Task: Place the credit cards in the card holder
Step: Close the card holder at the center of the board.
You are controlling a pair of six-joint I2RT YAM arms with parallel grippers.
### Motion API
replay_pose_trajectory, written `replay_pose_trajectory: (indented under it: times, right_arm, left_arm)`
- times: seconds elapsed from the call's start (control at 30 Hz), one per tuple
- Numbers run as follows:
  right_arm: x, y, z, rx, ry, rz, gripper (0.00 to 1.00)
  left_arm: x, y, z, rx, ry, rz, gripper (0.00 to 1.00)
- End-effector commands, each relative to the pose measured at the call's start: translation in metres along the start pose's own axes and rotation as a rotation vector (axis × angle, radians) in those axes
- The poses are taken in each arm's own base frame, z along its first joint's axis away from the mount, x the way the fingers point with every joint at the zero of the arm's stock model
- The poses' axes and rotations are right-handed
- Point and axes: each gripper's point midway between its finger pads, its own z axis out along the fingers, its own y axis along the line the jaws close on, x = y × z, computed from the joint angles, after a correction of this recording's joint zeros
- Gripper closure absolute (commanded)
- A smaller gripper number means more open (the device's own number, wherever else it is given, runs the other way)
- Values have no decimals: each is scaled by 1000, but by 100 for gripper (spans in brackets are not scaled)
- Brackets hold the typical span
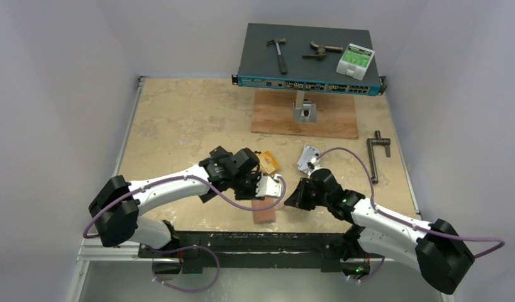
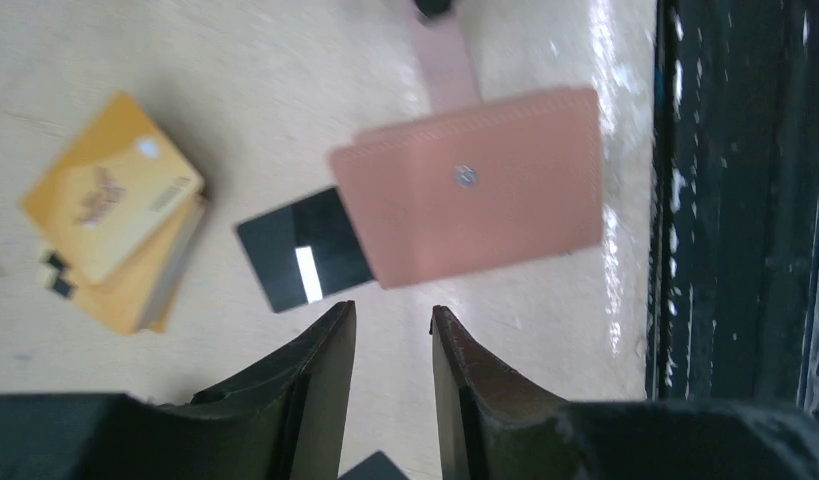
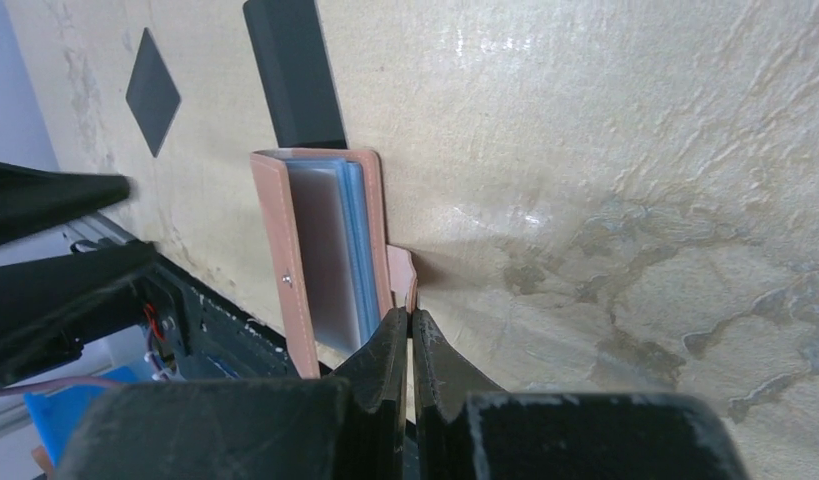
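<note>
The salmon-pink card holder (image 2: 475, 185) lies near the table's front edge (image 1: 264, 214). A black credit card (image 2: 300, 250) sticks halfway out of its side. My left gripper (image 2: 393, 315) hovers just short of that card, open, with nothing between its fingers. My right gripper (image 3: 405, 318) is shut on the holder's snap tab (image 2: 445, 60), and the holder (image 3: 275, 250) stands slightly open with pale slots showing. A stack of orange-gold credit cards (image 2: 115, 225) lies beyond (image 1: 268, 162). Silver-grey cards (image 1: 308, 157) lie near the right arm.
A blue network switch (image 1: 308, 60) at the back carries a hammer (image 1: 278, 53), another tool and a white box. A wooden board (image 1: 305, 116) lies under it. A metal crank handle (image 1: 375, 154) lies at the right. A small dark diamond shape (image 3: 153, 90) is on the table.
</note>
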Motion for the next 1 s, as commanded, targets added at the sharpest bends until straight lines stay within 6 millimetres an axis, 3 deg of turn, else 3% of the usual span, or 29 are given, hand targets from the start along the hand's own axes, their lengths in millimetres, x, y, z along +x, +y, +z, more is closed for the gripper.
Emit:
replay_pose_trajectory:
  times: [0.0,0.27,0.37,0.47,0.53,0.6,0.67,0.73,0.8,0.87,0.97]
  right_arm:
    - [-11,19,-4,-40,-13,-41,100]
    - [-9,19,0,-26,16,-46,100]
    - [-12,21,0,-25,5,-39,100]
    - [-14,22,0,-28,-3,-40,100]
    - [-15,23,0,-41,-12,-34,100]
    - [-15,24,0,-46,-15,-31,100]
    - [-17,27,-1,-54,-18,-33,100]
    - [-19,29,-4,-58,-24,-39,100]
    - [-20,30,-6,-62,-28,-44,100]
    - [-20,32,-7,-71,-27,-44,100]
    - [-21,37,-9,-88,-22,-52,100]
  left_arm:
    - [39,-29,16,97,26,167,67]
    - [59,-15,13,76,141,364,71]
    - [50,-7,-6,44,126,496,71]
    - [32,-2,-28,-56,25,741,68]
    - [23,-6,-36,-83,-29,862,60]
    - [41,-23,-33,28,23,944,22]
    - [59,-34,-27,124,119,973,7]
    - [59,-34,-24,136,153,1010,2]
    - [15,-12,-19,-129,-18,1088,0]
    - [5,-24,-16,-219,-148,1205,0]
    - [13,-51,-6,-189,-250,1308,0]
